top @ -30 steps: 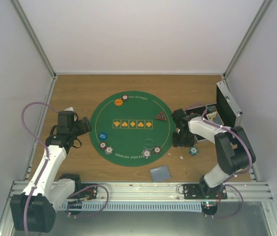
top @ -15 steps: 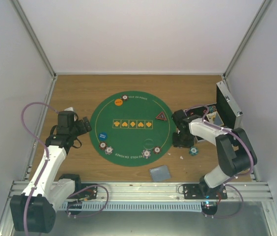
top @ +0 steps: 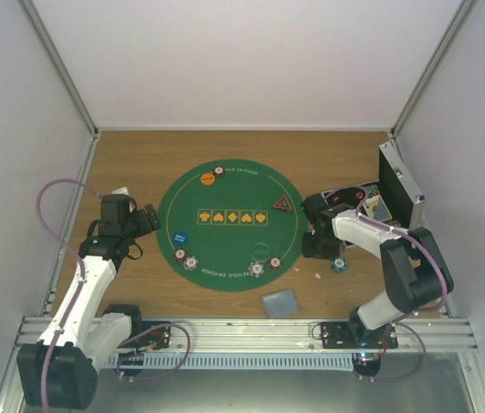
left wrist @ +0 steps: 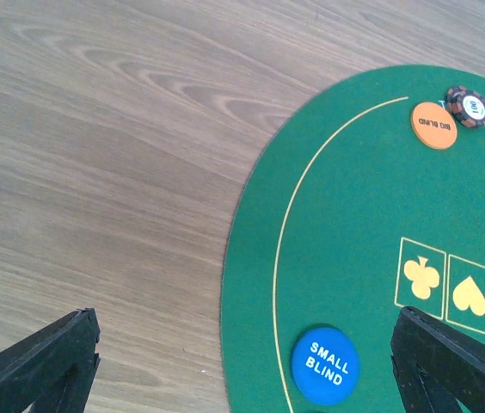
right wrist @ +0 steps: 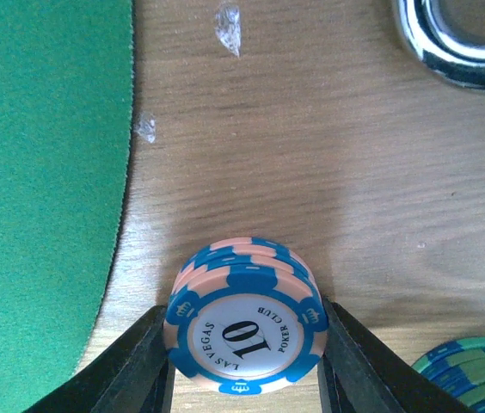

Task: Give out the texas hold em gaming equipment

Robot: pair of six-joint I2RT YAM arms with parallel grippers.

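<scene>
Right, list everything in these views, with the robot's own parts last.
felt mat: one, green, table centre
BIG BLIND disc: one, orange, mat's far edge
SMALL BLIND disc: one, blue, mat's left side
triangular marker: one, dark, mat's right side
chips on the mat: at least five, one beside the orange disc, the others along the near edge
teal chip stack: one, on wood right of the mat
10 chip stack: one, blue and pink, just off the mat's right edge
playing cards: small pile, grey-blue, on wood near the mat
metal case: one, silver, open, far right
left fingers: black, open, over the mat's left edge
right fingers: black, closed on the 10 chip stack
</scene>
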